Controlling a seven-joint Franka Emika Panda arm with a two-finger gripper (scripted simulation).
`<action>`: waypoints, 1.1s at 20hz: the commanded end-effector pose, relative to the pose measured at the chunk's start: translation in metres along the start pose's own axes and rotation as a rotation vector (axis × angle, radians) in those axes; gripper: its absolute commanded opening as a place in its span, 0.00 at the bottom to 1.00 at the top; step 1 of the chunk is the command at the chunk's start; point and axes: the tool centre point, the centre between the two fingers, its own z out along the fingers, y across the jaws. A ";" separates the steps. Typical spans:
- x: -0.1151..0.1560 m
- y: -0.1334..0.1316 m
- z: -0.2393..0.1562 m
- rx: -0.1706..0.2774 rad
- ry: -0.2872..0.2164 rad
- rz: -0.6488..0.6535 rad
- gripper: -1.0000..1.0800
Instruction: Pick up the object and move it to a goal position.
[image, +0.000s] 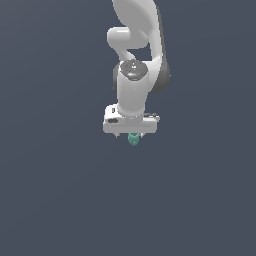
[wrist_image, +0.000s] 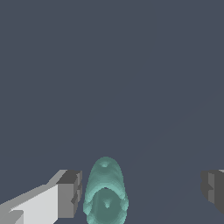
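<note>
- Currently, the gripper hangs beneath the white arm, and the object sits directly under the white gripper bar, between the finger positions.
- In the wrist view, the object lies between the two fingers, but not centred: it sits just beside one grey pad, with only a thin gap or none, and well apart from the opposite pad.
- Gripper state: the jaws stand spread wide. They are not pinching the object; the far finger is clearly clear of it.
- Object form: teal-green, lumpy and rounded, elongated in the wrist view. Its long axis runs away from the camera, roughly crosswise to the line joining the two pads.
- Pointing: the narrower, rounded end points away from the wrist camera; the broader end, with a hollow-looking face, points toward it.
- Judgement: the closing direction crosses the object's narrow width, which suits a pinch. Because of the offset, the near finger should meet the object first and may push it sideways before the far finger arrives.
- Whether the object rests on a surface cannot be told; the background is uniform dark grey in both views. No goal marker is visible.
</note>
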 end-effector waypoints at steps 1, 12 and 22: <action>0.000 0.000 0.000 0.000 0.000 0.000 0.96; -0.006 0.018 0.004 -0.013 -0.023 -0.024 0.96; -0.018 0.008 0.014 -0.004 -0.016 -0.033 0.96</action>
